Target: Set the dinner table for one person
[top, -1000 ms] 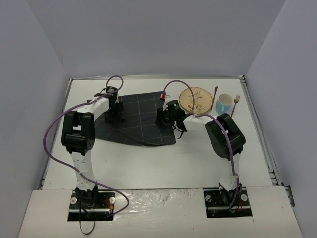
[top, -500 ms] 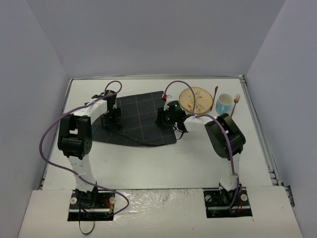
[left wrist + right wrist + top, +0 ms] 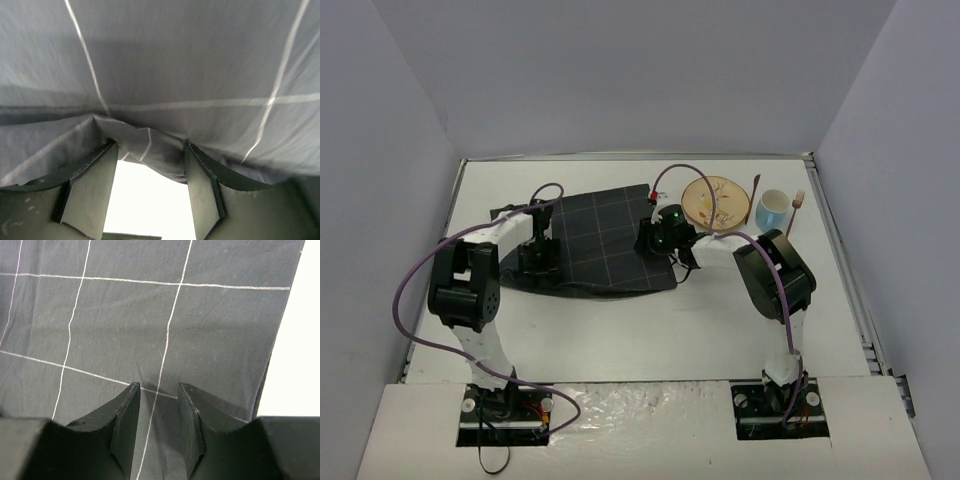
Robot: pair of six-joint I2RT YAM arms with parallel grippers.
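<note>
One white, metal-rimmed dinner table spreads beneath both arms. On it: one gridded placemat, one plate, one blue cup, one fork, another utensil. The left gripper and right gripper each touch the placemat.

We find the placemat lying on the dinner table, left of centre toward the far side. Just right of its far right corner sits a plate. Further right, in a row, come a thin utensil, a cup and a fork.
</note>
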